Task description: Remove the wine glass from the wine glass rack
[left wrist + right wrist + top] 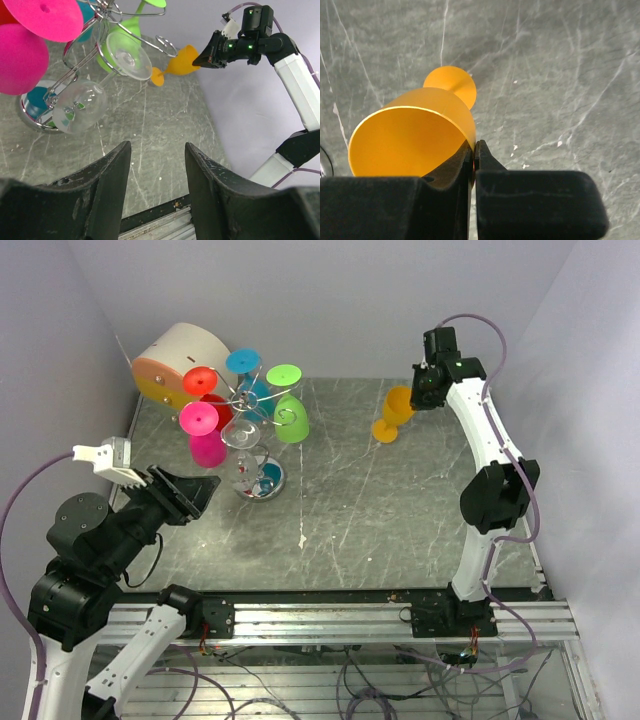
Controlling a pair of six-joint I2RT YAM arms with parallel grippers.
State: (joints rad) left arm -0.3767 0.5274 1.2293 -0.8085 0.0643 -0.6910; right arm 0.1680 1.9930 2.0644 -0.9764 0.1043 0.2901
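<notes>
Orange wine glass (415, 135) in right gripper (474, 147)

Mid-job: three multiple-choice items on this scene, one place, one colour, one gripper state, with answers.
1. The wine glass rack stands: A) on the left side of the table; B) on its right side; C) off the table.
2. The right gripper pinches a glass that is: A) green; B) clear; C) orange.
3. The left gripper is: A) shut on a glass; B) open, empty; C) shut on the rack.
Answers: A, it stands by the left gripper; C, the orange wine glass has its rim between shut fingers; B, table shows between its fingers.
</notes>
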